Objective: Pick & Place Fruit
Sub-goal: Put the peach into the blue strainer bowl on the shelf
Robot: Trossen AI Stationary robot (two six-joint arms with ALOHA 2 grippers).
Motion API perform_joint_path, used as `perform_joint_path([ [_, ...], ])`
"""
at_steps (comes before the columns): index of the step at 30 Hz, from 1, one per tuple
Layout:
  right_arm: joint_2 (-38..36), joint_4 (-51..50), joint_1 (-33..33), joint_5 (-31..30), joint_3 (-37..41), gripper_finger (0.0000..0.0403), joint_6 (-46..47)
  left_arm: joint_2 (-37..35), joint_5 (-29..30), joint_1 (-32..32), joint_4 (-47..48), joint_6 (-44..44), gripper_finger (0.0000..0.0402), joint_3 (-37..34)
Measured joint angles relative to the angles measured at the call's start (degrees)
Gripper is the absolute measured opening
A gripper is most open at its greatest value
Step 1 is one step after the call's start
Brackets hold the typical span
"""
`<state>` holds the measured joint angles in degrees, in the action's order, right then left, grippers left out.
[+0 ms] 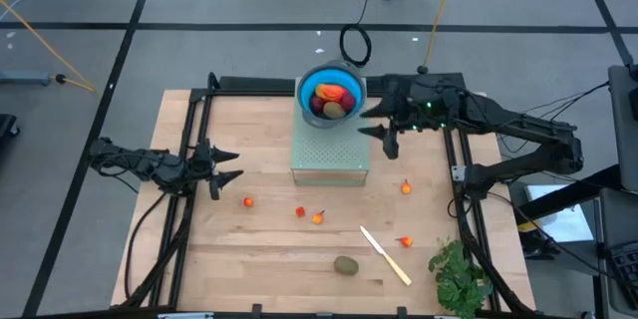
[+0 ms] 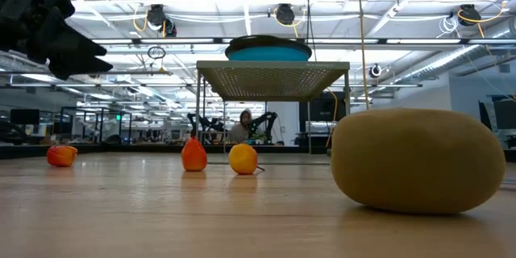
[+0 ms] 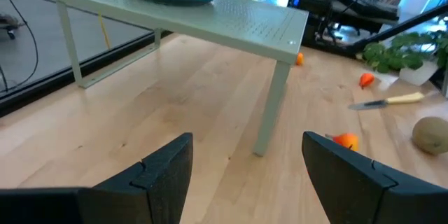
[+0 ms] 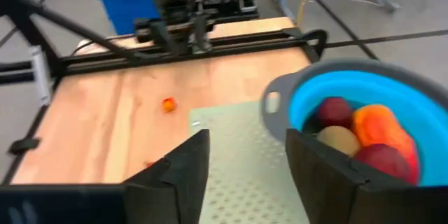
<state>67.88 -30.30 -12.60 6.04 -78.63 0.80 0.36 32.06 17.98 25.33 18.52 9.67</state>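
A blue bowl (image 1: pixel 332 95) stands on a pale green perforated stand (image 1: pixel 330 155). In it lie a red-orange oval (image 4: pixel 374 126), two dark red balls (image 4: pixel 336 110) and a kiwi-like oval (image 4: pixel 338 140). Another kiwi-like oval (image 1: pixel 346 265) rests on the table near the near edge. Several tiny orange-red bits (image 1: pixel 247 200) (image 1: pixel 318 218) (image 1: pixel 406 188) lie scattered on the wood. My right gripper (image 1: pixel 384 127) is open, raised beside the bowl's right side over the stand (image 4: pixel 238 154). My left gripper (image 1: pixel 227 165) is open, left of the stand, holding nothing.
A cream-handled knife (image 1: pixel 386 255) lies right of the kiwi-like oval, and a green leafy bunch (image 1: pixel 459 274) sits at the near right corner. Black rails (image 1: pixel 189 150) frame the table's left, right and far sides. Bare wood lies between the left gripper and the stand.
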Motion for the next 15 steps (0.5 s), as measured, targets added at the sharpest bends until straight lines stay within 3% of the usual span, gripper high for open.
perform_joint_path([
  [15, -3.51, -8.36, 8.42, -0.22, 0.00, 0.0051, 0.01, 0.00, -0.01, 0.00, 3.18, 2.80, 0.0269, 0.00],
])
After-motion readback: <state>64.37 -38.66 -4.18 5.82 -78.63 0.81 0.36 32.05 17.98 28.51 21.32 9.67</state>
